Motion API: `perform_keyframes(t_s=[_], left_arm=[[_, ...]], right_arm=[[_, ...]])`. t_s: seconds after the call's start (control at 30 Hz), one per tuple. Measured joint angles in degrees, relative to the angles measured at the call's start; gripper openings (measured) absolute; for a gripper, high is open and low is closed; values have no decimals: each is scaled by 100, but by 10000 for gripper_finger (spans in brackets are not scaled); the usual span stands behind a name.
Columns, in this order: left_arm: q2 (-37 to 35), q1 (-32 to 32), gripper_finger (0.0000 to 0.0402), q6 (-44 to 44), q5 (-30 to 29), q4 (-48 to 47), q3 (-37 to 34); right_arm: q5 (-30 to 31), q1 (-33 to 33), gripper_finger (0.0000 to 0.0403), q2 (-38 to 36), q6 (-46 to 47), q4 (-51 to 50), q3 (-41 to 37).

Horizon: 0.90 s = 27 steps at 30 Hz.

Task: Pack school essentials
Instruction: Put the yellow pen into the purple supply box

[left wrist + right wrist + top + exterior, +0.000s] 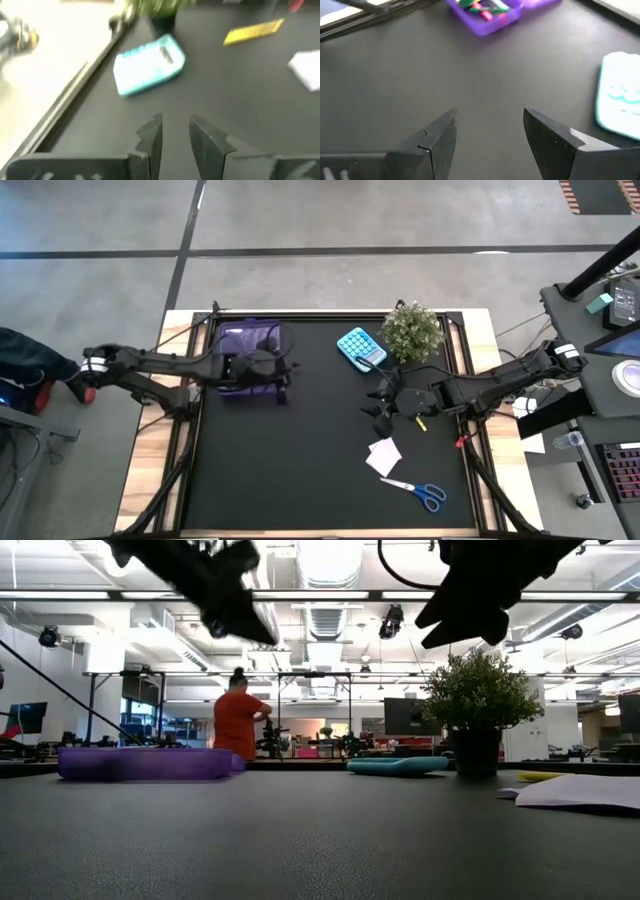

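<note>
A translucent purple case (250, 340) lies at the table's far left; the right wrist view shows green, pink and red pens (482, 7) inside it. My left gripper (284, 380) hovers at the case's near right corner, raised off the table, open a little (175, 135) and holding nothing. My right gripper (381, 406) hangs open and empty (490, 132) above the mat, right of centre. A yellow pen (420, 422) lies just to its right. A pale paper square (384, 455) and blue-handled scissors (421, 493) lie flat toward the near right.
A teal calculator (360, 348) lies at the far middle, with a small potted plant (412, 330) right beside it. Bare black mat spreads over the middle and the near left (280, 470). In the low view a person in orange (240, 720) stands in the room behind.
</note>
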Motion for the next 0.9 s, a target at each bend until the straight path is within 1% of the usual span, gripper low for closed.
perform_keyframes(t_s=[0.13, 0.23, 0.33, 0.4, 0.53, 0.6, 0.63, 0.7, 0.77, 0.9], left_arm=[[-8, -391, 79, 16, -14, 849, -79], [56, -580, 79, 19, -16, 1405, -216], [121, -695, 79, 19, -17, 1740, -363], [156, -732, 79, 12, -18, 1777, -410], [222, -742, 79, 4, -22, 1806, -410], [247, -742, 79, 3, -22, 1794, -414], [258, -742, 79, 2, -22, 1798, -414], [269, -742, 79, 2, -23, 1800, -414], [281, -742, 79, 2, -23, 1797, -414], [303, -742, 79, 0, -25, 1794, -414]], right_arm=[[-458, 6, 214, 0, 129, -8, 0], [-501, 5, 214, 0, 429, -177, 0], [-473, 7, 214, 0, 910, -715, 6], [-437, 7, 214, 29, 1447, -1298, 7], [-315, 7, 214, 165, 2691, -2862, 4], [-411, 5, 214, 292, 3266, -3567, 4], [-581, 8, 214, 366, 3482, -3856, 1], [-957, 53, 214, 533, 3730, -4255, 0], [-1276, 105, 214, 701, 3781, -4450, 0], [-1555, 159, 214, 1018, 3721, -4466, 0]])
